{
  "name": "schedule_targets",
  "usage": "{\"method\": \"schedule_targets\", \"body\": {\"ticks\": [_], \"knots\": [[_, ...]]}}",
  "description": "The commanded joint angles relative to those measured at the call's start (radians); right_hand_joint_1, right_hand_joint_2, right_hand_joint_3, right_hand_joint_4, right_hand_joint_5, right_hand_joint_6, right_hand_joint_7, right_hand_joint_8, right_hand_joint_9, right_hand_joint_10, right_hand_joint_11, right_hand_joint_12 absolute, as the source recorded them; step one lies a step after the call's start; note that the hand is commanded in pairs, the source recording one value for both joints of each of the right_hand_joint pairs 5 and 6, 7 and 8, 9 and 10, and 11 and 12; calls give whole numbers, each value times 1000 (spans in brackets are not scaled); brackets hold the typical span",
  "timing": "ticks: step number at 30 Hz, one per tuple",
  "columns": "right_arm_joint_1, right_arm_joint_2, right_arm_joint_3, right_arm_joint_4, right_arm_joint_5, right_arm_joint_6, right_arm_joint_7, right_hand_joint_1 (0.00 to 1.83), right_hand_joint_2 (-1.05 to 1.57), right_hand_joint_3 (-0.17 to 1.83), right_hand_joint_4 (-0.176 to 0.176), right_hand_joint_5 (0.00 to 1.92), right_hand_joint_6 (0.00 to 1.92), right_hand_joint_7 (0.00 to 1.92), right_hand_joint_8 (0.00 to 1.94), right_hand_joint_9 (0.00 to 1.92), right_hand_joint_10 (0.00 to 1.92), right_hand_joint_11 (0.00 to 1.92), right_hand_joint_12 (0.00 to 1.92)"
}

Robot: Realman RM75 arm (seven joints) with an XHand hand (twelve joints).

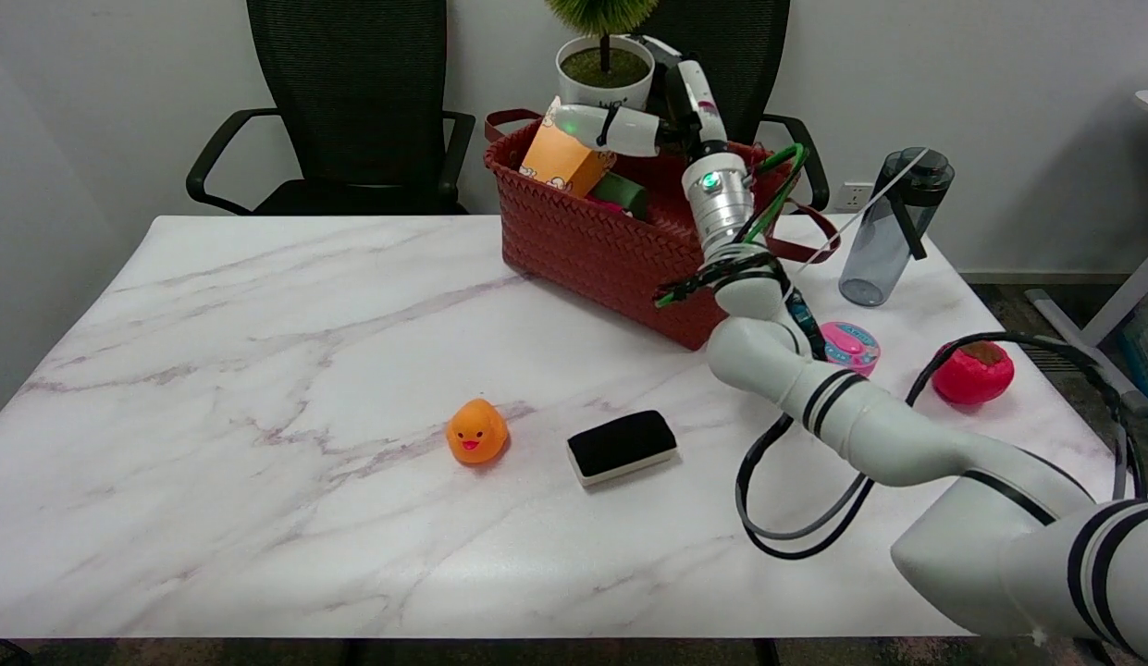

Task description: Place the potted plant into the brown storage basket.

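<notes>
The potted plant point(603, 65), a white pot with a green ball of foliage cut off by the top edge of the picture, is up in the air above the far end of the brown storage basket point(611, 245), clear of its rim. The robot hand point(643, 116) holds it from the right and from below, with white fingers point(601, 128) lying under and against the pot's base; how firmly they close round it cannot be read from this angle. The step in hand looks like the carry's end, with the plant positioned over the basket and not yet lowered. The basket already holds an orange carton point(562, 159) and a dark green item point(620, 192), which fill its left part, so the next move likely calls for bringing the pot down upright into the free space to their right, then releasing only once the base rests inside. A tilt on the way down could catch the rim or the carton. Outward on the worktop point(259, 370) lie an orange rubber duck point(477, 431), a black eraser block point(622, 446), a pink round toy point(849, 346), a red fruit-like ball point(973, 372) and a grey water bottle point(893, 227).
</notes>
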Motion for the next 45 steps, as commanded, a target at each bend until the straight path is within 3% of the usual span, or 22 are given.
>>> {"method": "schedule_targets", "body": {"ticks": [1, 17, 27, 45], "knots": [[151, 25, -8, -216, -16, -74, -85, 1052, 613, -175, 0, 556, 556, 954, 954, 807, 807, 423, 423], [222, 15, -17, -398, -54, -189, -109, 1024, 611, -175, 0, 558, 558, 951, 951, 776, 776, 413, 413], [195, 62, -2, -293, -61, -210, -302, 1050, 608, -175, 0, 499, 499, 928, 928, 772, 772, 414, 414], [141, 109, 32, -222, -58, -271, -340, 1100, 550, -175, 0, 385, 385, 880, 880, 750, 750, 422, 422]]}}
